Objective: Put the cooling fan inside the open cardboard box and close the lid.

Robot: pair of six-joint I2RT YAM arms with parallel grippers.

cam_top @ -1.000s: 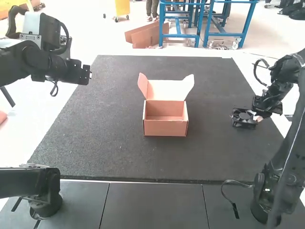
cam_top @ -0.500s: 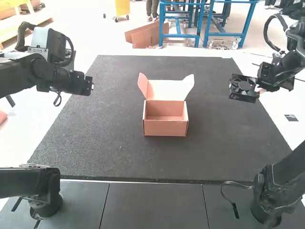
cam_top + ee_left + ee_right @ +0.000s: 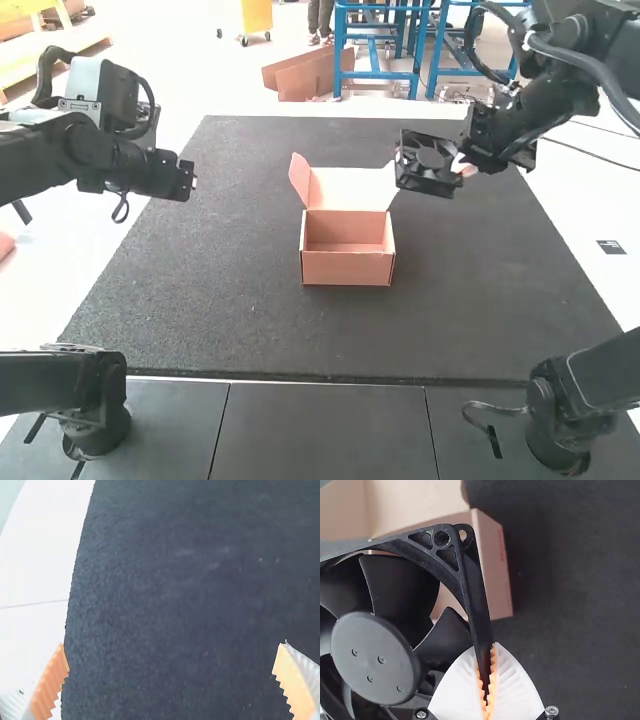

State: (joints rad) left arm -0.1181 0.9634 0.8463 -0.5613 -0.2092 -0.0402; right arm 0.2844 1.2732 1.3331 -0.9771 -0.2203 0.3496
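The box [image 3: 347, 245] sits on the mat [image 3: 200, 280] at the centre of the frame, with its lid [image 3: 350, 182] standing up along its far side. The fan [image 3: 427, 165] hangs above the mat, up and right of centre, overlapping the lid's upper right corner in the high view, and the right gripper [image 3: 465, 165] is on its right edge. The left gripper [image 3: 185, 178] is at the frame's left, over the mat's left edge, well apart from the box.
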